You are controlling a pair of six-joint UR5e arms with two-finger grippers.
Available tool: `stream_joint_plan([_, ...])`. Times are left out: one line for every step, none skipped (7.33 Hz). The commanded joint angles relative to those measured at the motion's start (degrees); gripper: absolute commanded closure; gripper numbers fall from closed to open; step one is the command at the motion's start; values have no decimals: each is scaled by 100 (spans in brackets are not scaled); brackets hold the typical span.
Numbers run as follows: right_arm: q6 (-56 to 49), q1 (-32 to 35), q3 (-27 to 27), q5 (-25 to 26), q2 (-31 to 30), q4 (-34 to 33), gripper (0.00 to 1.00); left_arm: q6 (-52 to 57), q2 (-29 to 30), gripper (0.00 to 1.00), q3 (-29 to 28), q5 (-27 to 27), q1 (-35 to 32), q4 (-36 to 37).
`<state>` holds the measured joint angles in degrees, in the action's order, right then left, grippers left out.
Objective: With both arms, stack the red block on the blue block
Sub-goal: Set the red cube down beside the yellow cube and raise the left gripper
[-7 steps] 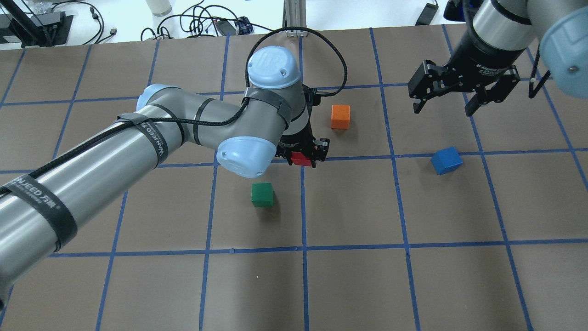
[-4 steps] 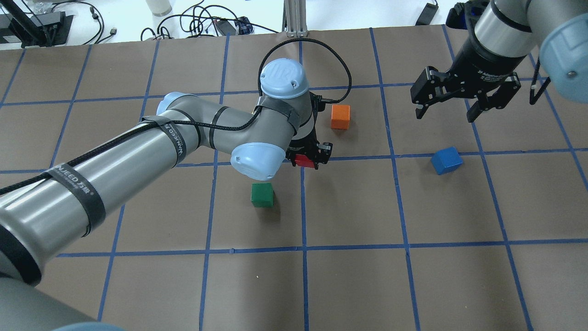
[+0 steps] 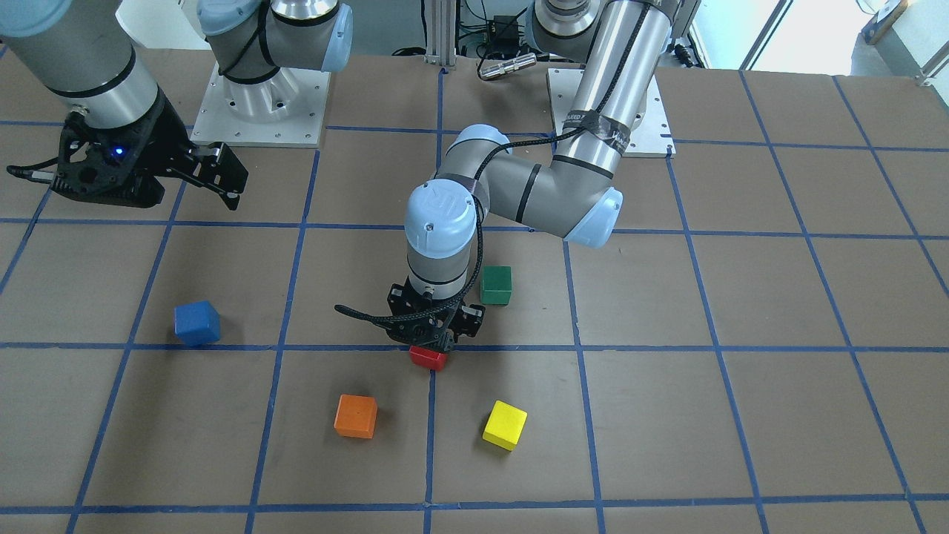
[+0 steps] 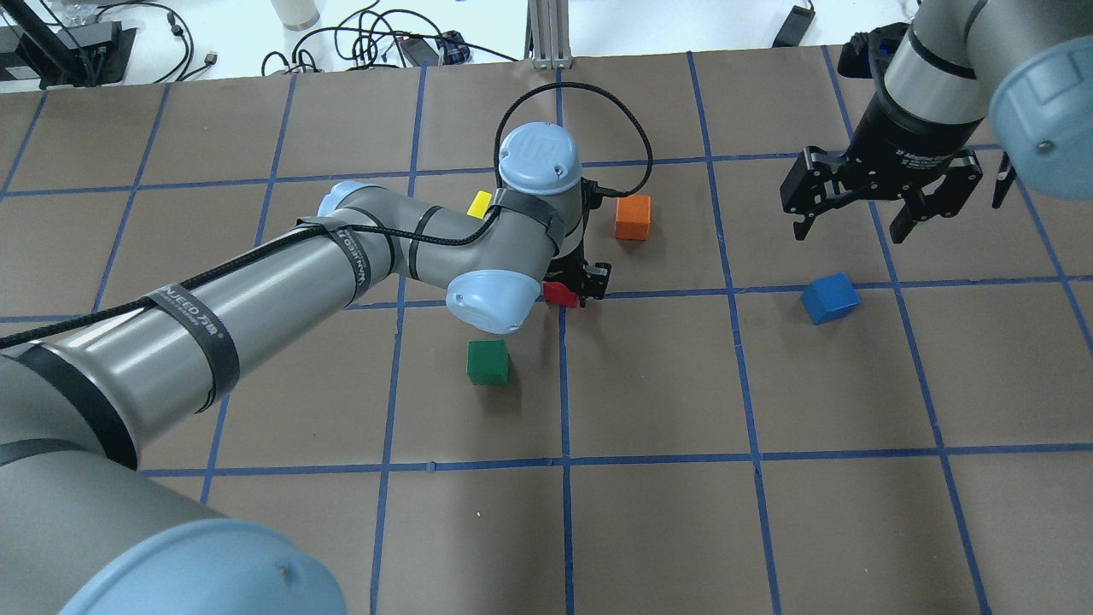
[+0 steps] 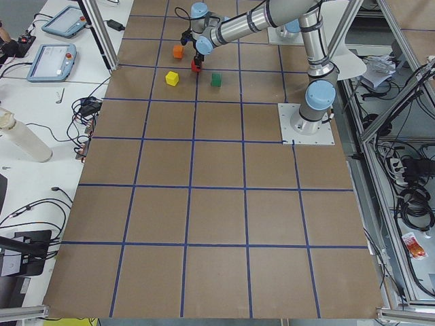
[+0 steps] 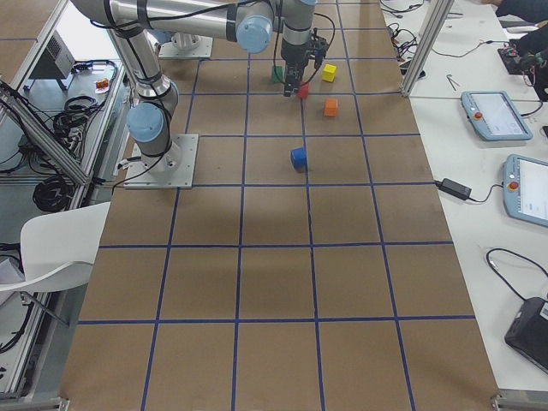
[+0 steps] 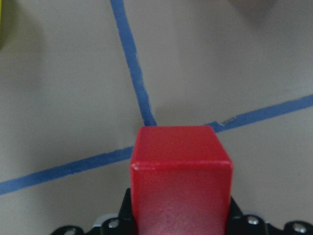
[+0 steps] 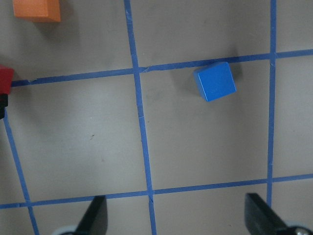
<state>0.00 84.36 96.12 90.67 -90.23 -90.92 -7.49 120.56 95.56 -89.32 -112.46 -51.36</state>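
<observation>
My left gripper [image 4: 574, 289] is opening around the red block [image 4: 560, 294], low over the table near a crossing of blue tape lines. The red block also shows in the front view [image 3: 428, 357] and fills the lower left wrist view [image 7: 181, 176]. The blue block [image 4: 830, 298] lies on the table to the right, also in the front view [image 3: 196, 323] and the right wrist view [image 8: 214, 81]. My right gripper [image 4: 857, 224] is open and empty, hovering beyond the blue block.
An orange cube [image 4: 633, 217] lies just beyond the left gripper, a green cube [image 4: 488, 361] in front of it, and a yellow cube [image 3: 505, 425] partly hidden behind the left arm. Cables and devices lie past the table's far edge.
My left arm has come down with the red block between its fingers. My right gripper has moved right and nearer, still open.
</observation>
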Motion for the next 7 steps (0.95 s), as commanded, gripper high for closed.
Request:
stream_joint_plan([35,-16,-49,30,145,-22,0,19,-225,0,-351,124,380,-310])
stream_joint_plan([70,-7,-59,-5,146,-240,0,28,-418,0,-1059,360,714,-1705])
stream_joint_plan([87,28,-24,-14,233,-860,0,150,-585,0,-2128,363,1056,-3042])
stream_joint_plan([140,158,-50,-23,425,-1023,0,456,-639,0,-3008,302,1416,-4238])
stream_joint_plan([758,430,-50,-84,557,-1329,0,729,-744,0,-3548,-38,1716,-5068])
stream_joint_plan([1565,745,-59,-250,855,-1810,0,801,-910,0,-3684,-285,1797,-5460])
stream_joint_plan([2156,1062,-67,-251,1092,-2068,0,802,-1095,0,-3659,-305,1850,-5481])
